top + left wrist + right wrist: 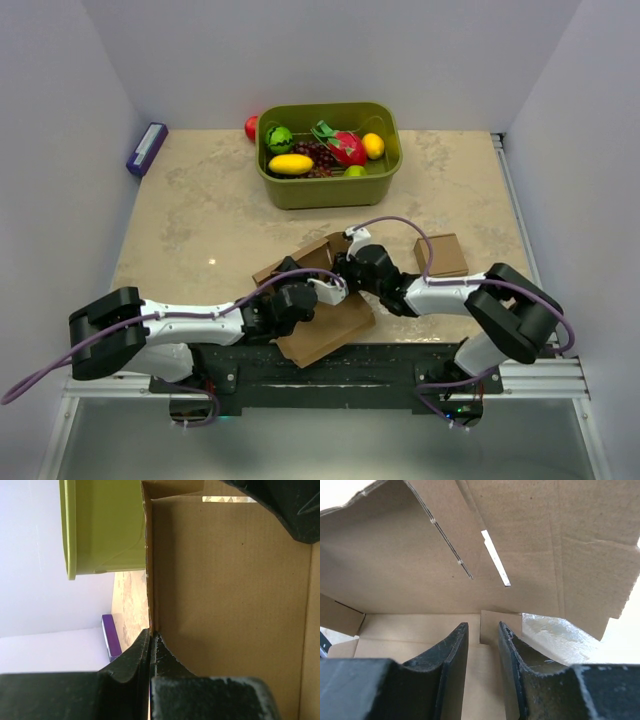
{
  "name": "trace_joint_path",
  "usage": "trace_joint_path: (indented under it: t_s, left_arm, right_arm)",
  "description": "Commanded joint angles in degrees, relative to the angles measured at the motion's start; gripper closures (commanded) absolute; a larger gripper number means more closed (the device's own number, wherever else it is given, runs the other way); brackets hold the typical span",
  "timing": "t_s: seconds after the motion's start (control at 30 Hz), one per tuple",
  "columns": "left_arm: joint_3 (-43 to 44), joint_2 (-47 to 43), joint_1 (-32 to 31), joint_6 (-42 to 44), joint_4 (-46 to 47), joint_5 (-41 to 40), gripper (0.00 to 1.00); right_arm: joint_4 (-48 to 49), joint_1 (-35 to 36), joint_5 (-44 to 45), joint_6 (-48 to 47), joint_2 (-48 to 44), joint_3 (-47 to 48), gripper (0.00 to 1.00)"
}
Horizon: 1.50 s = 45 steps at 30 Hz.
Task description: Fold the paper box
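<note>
**At the table's [200,220] near edge: pin one wall, work the next flap**

The box [335,338] lies half-formed between the two arms, some panels raised and others flat on the table. The left gripper [151,636] is closed on the edge of an upright wall, and the cardboard runs straight into its pinched tips. The right gripper [483,630] reaches inside the box with its jaws partly apart. A small tab [490,626] sits just past the gap, and nothing looks clamped there.

The step in hand seems to be seating or creasing that inner flap while the left side acts as an anchor. To do it well:

- Keep the left pinch firm at the wall's top edge so the crease stays square. If it slips, the whole sheet will probably swing round.
- Line the right fingers up with the tab before closing. Take it by its flat face, not its corner, since corrugated board kinks easily.
- Move along the scored line, slowly — forcing across the flutes would likely tear the board.
- A narrow slot [496,560] shows in the panel above. The tab may belong there, but that cannot be told from here.

The cube [440,255] sits well apart to the right and needs no touching.
</note>
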Motion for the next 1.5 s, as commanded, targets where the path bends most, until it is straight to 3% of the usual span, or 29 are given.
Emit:
trace_joint_path:
  t_s: [0.0, 0.17, 0.43, 0.63, 0.87, 1.07, 1.3, 1.47]
  left_arm:
    - [2.41, 0.47, -0.36, -1.56, -0.33, 0.33, 1.00]
    - [2.59, 0.56, -0.18, -1.91, -0.60, 0.60, 1.00]
    - [2.59, -0.14, 0.87, -1.39, -0.77, -0.19, 1.00]
    - [2.15, -1.54, 2.81, 0.99, 0.72, -1.77, 1.00]
    - [0.40, -4.35, 3.69, 6.33, 4.58, -4.85, 1.00]
    - [-1.89, -7.34, 3.69, 10.65, 9.07, -5.03, 1.00]
    - [-4.44, -10.33, 3.69, 12.85, 11.16, 1.38, 1.00]
    - [-5.50, -11.12, 3.86, 13.22, 11.10, 4.37, 1.00]
  right_arm:
    - [-0.97, 0.44, -0.75, 0.45, 1.65, 2.69, 0.66]
    - [-0.79, 0.61, -0.84, 1.07, 1.75, 2.08, 0.62]
    - [-5.62, 0.53, 0.39, 2.12, -3.61, 1.73, 0.40]
    - [-13.96, 0.61, 3.46, 0.19, -12.56, 1.03, 0.38]
    - [-24.08, 0.53, 4.44, 1.86, -15.31, 1.21, 0.32]
    - [-21.81, -0.09, 4.18, 2.47, -12.68, 0.15, 0.35]
    - [-16.52, -2.64, -0.58, 2.74, -8.10, 0.32, 0.36]
    - [-17.48, -6.31, -0.84, 0.81, -11.96, -0.03, 0.27]
